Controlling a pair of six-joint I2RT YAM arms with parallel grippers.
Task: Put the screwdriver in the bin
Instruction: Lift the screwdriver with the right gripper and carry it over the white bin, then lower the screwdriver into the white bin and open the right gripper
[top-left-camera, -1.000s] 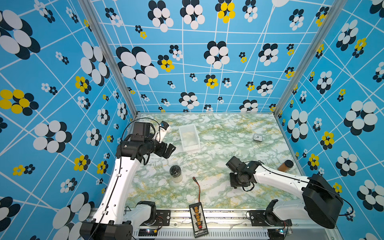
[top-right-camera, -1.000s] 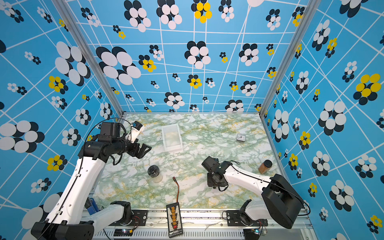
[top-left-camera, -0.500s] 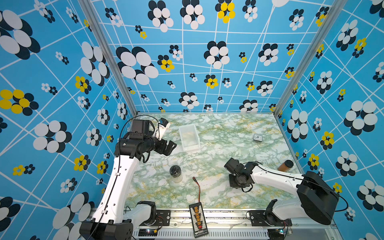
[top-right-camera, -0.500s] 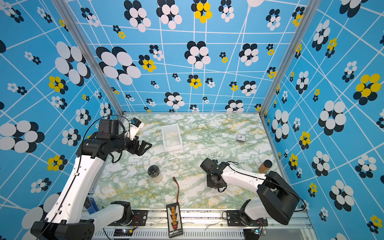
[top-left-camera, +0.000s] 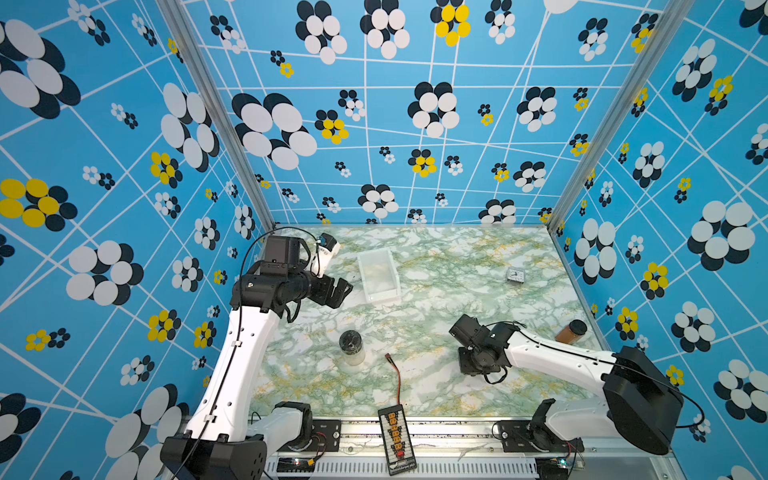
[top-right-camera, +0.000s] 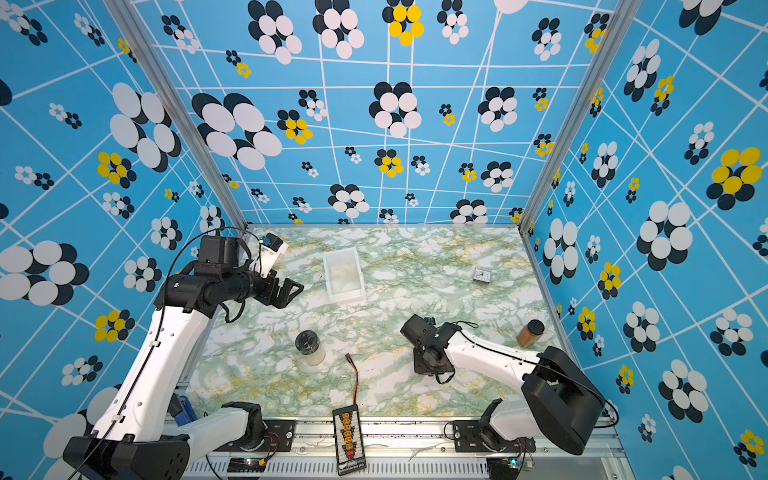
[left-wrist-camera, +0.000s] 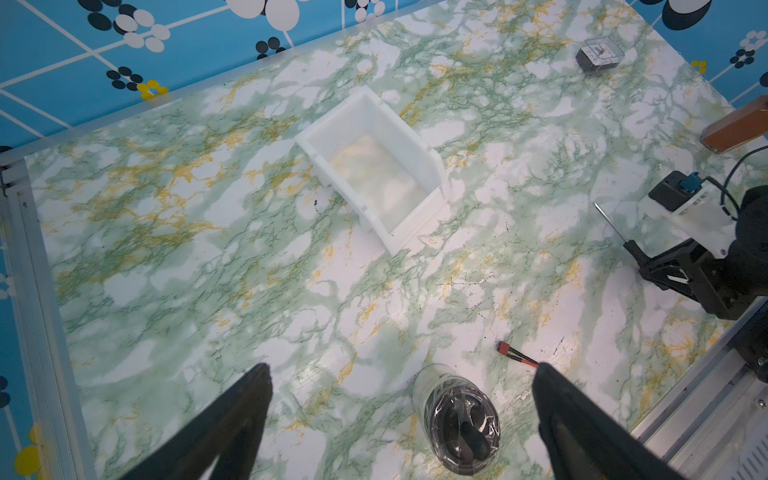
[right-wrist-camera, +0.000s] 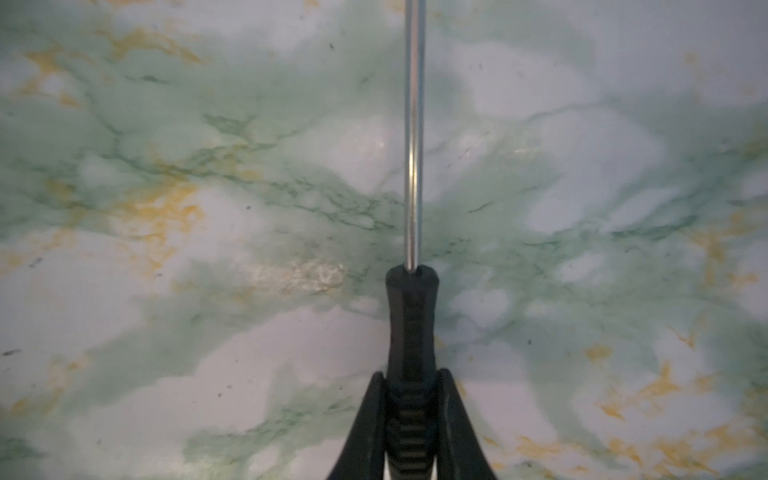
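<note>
Closing done: right gripper has clamped its jaws on the handle of the screwdriver, low over the table and well apart from the bin.
Lifting and carrying look next. Both wrist views show the grip; both top views hide it under the wrist. Left gripper hangs wide open, empty.

Left arm and right arm: white shells, black joints and motor housings, thin black cables looping alongside, white camera mounts at the wrists.
</note>
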